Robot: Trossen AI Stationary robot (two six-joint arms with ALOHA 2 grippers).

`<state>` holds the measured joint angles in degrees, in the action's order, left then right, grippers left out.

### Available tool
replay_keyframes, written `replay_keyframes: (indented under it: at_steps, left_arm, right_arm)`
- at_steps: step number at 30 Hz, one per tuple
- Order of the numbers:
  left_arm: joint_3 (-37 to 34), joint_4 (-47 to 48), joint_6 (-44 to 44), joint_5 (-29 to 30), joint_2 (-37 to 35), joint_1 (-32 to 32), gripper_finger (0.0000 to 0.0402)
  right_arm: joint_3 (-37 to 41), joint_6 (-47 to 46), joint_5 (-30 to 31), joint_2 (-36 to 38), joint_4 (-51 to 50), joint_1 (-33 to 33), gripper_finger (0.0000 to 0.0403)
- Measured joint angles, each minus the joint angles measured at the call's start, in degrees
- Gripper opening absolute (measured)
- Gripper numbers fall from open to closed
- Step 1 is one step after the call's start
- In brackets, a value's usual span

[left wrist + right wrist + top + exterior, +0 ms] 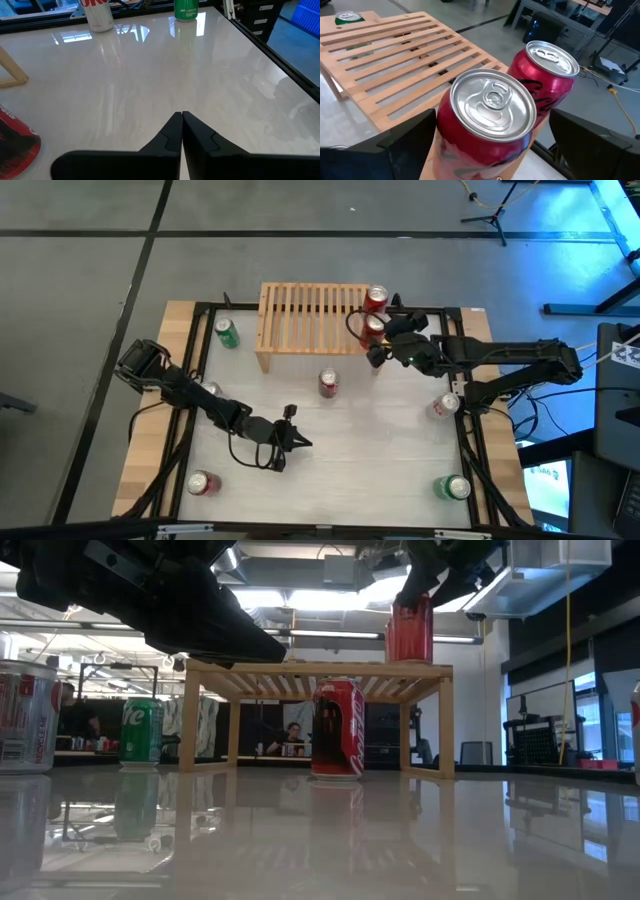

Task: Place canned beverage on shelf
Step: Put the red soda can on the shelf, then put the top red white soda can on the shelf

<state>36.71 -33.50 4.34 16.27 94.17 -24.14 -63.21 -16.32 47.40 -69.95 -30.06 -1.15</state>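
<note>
Red can [492, 120] — second can [551, 70] beside.

Slatted wood shelf [400, 47], glossy tabletop [165, 70]

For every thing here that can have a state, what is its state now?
Low light-wood slatted shelf: upright, two red cans on its right end.
Nearer red can: upright, between the open right gripper's fingers.
Farther red can: upright.
Left gripper: shut, empty.
</note>
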Motion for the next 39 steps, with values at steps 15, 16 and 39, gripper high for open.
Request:
replay_keyframes:
  at_steps: [15,16,39]
  left_arm:
    - [0.0,0.01,-0.01,-0.01,0.0,-0.02,0.0003]
    - [0.0,0.0,0.0,0.0,0.0,-0.02,0.0003]
    - [0.0,-4.7,-0.69,3.13,0.0,1.56,0.011]
  right_arm:
    - [-3.29,0.26,-1.61,0.36,-4.9,1.13,0.0381]
    - [-4.3,0.25,-1.15,0.37,-5.74,1.47,0.0381]
    - [7.27,-5.45,-4.82,0.35,0.05,27.45,0.0381]
